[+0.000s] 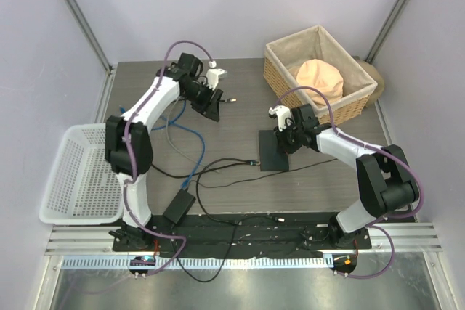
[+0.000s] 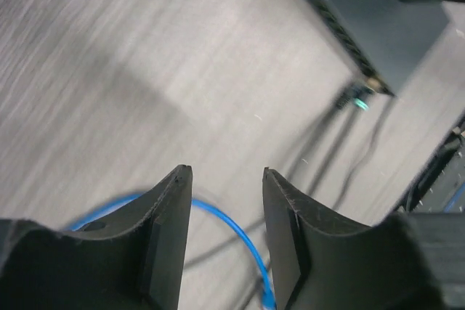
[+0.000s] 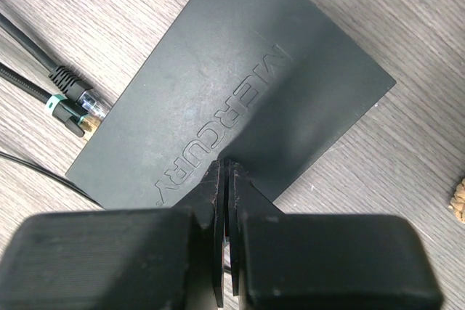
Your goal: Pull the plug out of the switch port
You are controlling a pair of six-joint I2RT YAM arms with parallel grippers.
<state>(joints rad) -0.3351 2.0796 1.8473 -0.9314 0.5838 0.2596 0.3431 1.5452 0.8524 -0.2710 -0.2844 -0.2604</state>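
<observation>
2 plugs are seen at the socket edge of the switch (image 3: pixel 240 70): a black-booted plug (image 3: pixel 67 78) and, just beside it, a green-banded plug (image 3: pixel 65 110) with a gold tip showing. Whether either is fully seated cannot be told. The switch is pinned to the bench (image 1: pixel 247 117) by the right arm (image 1: pixel 341 147), whose jaws are closed on nothing, their tips pressed onto the lid beside the embossed MERCURY lettering. The jaws of the left arm (image 1: pixel 156 99) are held open and empty, well apart from the switch, toward the far edge of the bench, with a loose blue cable (image 2: pixel 236 226) lying below them. The step in hand is judged to be bracing, with extraction not yet done. For the next move, the open jaws would need to be brought to the socket edge, closed on 1 plug's boot with its latch pressed, and drawn straight out toward the left edge while the downward hold is kept. The switch is a flat, matt, dark-grey slab, lying right of the bench's centre, its socket edge turned toward the left edge.
</observation>
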